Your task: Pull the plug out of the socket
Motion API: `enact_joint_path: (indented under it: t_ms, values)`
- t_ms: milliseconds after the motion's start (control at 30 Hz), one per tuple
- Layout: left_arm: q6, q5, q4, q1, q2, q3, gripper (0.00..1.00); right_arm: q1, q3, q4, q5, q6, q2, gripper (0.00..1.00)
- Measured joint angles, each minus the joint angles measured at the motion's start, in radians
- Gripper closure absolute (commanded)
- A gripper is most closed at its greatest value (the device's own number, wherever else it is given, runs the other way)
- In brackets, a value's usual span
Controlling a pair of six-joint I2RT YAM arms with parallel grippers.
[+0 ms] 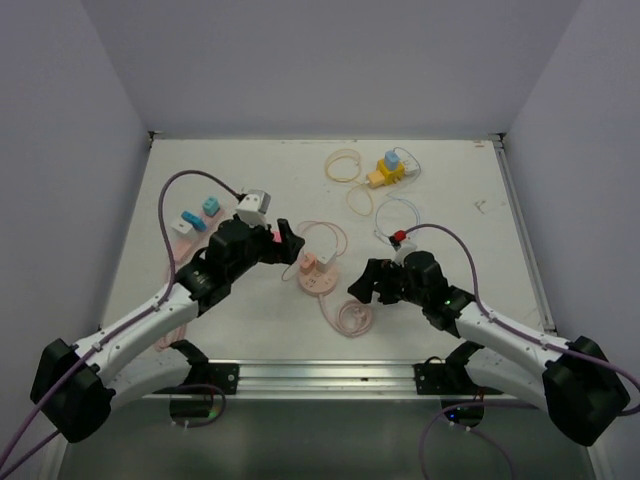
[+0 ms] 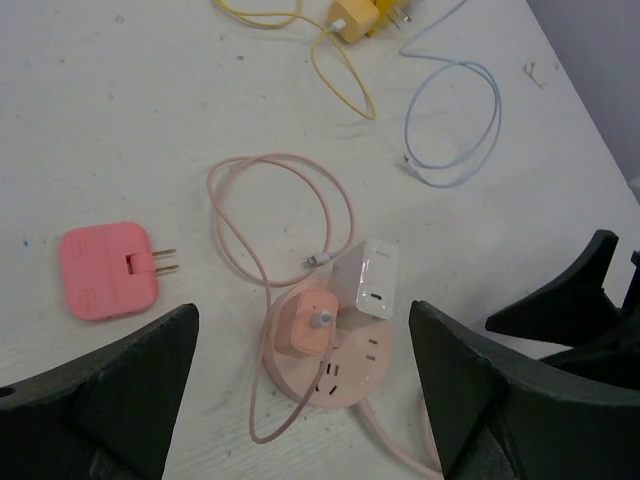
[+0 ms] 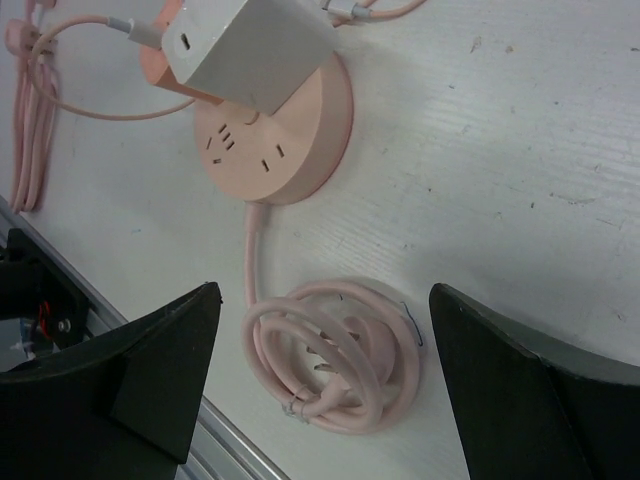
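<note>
Hovering with jaws spread wide and empty, left end effector [image 2: 302, 310] sits above pink plug [image 2: 305, 325], seated in round pink socket [image 2: 345, 385] beside white charger [image 2: 372, 280]. Right end effector [image 3: 325, 290], equally open, hangs over coiled cord [image 3: 330, 365] on counter [image 3: 520, 150].

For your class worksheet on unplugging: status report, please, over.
Open and empty: left gripper, right gripper, flanking round socket. Pink plug and white charger seated in it; flat pink plug lies loose nearby. Approach looks clear, over.

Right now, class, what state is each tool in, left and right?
Left tool: open, holding nothing.
Right tool: open, holding nothing.
</note>
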Motion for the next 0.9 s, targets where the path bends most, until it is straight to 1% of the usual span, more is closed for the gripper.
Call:
enact_joint_path:
  t_ms: [67, 200, 333, 600, 767, 800, 900]
  values:
    - [0.030, -0.034, -0.045, -0.069, 0.031, 0.054, 0.13, 0.000, 0.000, 0.002, 0.011, 0.018, 0.020, 0.12]
    - [0.097, -0.118, -0.124, -0.202, 0.156, 0.193, 0.15, 0.000, 0.000, 0.006, 0.029, 0.051, 0.053, 0.14]
    - [0.153, -0.159, -0.187, -0.286, 0.314, 0.333, 0.18, 0.000, 0.000, 0.018, 0.034, 0.076, 0.062, 0.14]
    - [0.223, -0.217, -0.332, -0.319, 0.575, 0.552, 0.25, 0.000, -0.024, 0.048, 0.051, 0.112, 0.045, 0.14]
    - [0.240, -0.219, -0.407, -0.329, 0.677, 0.614, 0.30, 0.000, -0.042, 0.063, 0.051, 0.127, 0.045, 0.14]
    - [0.240, -0.219, -0.418, -0.332, 0.694, 0.622, 0.33, 0.000, -0.044, 0.068, 0.051, 0.130, 0.047, 0.14]
    - [0.240, -0.217, -0.446, -0.334, 0.727, 0.631, 0.35, 0.000, -0.048, 0.089, 0.051, 0.138, 0.059, 0.14]
